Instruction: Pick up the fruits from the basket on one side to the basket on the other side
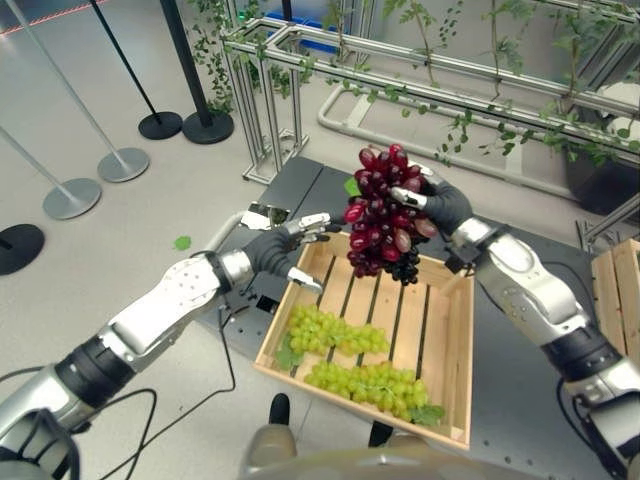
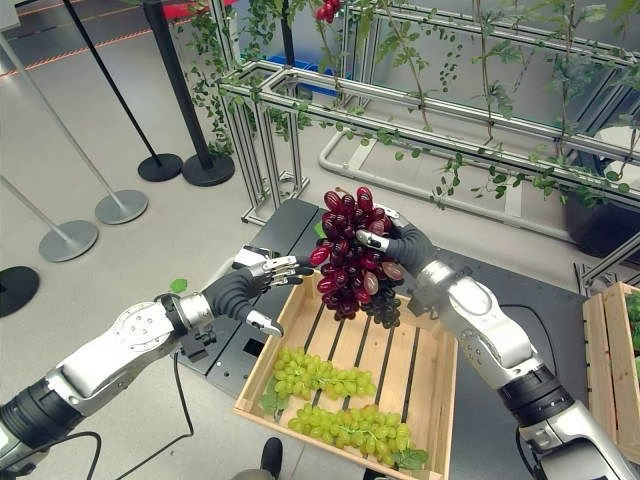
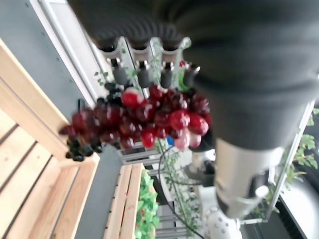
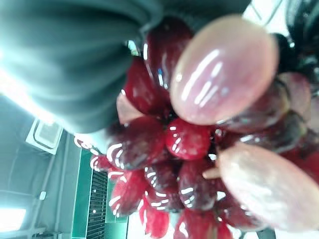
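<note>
The right robot hand (image 1: 440, 205) grips the red grapes (image 1: 382, 215), a soft, loose, bruisable bunch best carried near its top, while the left robot hand (image 1: 285, 245) hovers relaxed beside it.

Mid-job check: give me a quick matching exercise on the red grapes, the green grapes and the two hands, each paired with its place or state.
Things:
1. red grapes
2. green grapes
3. left hand
4. right hand

States:
A. lying in the wooden crate
B. open, fingers reaching toward the bunch
C. held up above the crate
D. curled round the bunch

Pairs: 1-C, 2-A, 3-B, 4-D
</note>
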{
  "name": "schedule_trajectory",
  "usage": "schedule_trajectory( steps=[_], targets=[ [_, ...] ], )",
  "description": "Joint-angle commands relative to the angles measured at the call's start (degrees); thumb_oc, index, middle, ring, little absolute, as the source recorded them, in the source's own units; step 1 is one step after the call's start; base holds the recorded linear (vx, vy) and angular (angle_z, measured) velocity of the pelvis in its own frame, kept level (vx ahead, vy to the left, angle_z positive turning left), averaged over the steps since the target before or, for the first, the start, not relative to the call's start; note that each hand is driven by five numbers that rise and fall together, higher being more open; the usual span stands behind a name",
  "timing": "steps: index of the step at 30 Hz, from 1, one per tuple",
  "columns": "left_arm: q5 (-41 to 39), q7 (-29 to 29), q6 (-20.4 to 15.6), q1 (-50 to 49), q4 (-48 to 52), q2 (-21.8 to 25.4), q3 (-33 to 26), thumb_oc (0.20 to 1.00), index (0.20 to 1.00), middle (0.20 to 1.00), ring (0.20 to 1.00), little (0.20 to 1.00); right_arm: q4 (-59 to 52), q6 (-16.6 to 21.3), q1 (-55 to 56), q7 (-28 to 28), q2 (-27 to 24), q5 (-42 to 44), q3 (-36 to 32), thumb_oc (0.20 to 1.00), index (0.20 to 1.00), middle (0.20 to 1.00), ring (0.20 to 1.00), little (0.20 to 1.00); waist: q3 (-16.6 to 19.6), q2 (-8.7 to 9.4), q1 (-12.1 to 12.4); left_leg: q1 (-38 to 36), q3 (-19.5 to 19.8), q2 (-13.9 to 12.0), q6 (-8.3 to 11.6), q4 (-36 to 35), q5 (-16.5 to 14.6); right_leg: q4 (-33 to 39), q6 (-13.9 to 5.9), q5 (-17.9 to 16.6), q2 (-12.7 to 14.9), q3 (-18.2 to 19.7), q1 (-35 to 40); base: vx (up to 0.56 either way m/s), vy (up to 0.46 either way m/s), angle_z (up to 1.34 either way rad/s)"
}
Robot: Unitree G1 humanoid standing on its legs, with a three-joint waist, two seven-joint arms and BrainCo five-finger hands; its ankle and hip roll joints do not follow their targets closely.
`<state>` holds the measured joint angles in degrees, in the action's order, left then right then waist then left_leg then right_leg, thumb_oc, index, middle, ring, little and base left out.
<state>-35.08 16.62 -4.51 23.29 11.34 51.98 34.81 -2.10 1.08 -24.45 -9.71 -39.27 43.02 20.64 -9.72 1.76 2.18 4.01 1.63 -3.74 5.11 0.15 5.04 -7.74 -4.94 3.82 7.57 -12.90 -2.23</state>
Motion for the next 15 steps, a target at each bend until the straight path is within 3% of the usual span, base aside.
schedule_trajectory(
  steps=[1, 15],
  targets=[
    [0.45, -1.07, -2.04, 6.09, -3.04, -3.23, 0.62, 1.000, 1.000, 1.000, 1.000, 1.000, -3.02, 5.68, -9.66, 0.11, 2.90, -0.50, -0.17, 0.200, 0.200, 0.200, 0.200, 0.200, 3.00, 2.65, -1.51, 0.83, 0.03, 2.41, -1.93, 5.02, -6.75, 1.27, -3.98, -0.17, 2.31, -0.57, 1.91, 0.00, 0.000, 0.00],
    [3.09, -3.39, -2.07, 7.94, -7.06, -11.70, 1.88, 1.000, 1.000, 1.000, 1.000, 1.000, -3.80, 4.98, -10.96, 0.73, 9.93, -2.54, 3.48, 0.200, 0.200, 0.200, 0.200, 0.200, 3.15, 2.89, -1.79, 0.83, -1.04, 2.78, -2.45, 5.10, -7.01, 2.54, -4.03, -1.01, 2.41, 0.93, 1.81, 0.00, 0.013, -0.06]
  ],
)
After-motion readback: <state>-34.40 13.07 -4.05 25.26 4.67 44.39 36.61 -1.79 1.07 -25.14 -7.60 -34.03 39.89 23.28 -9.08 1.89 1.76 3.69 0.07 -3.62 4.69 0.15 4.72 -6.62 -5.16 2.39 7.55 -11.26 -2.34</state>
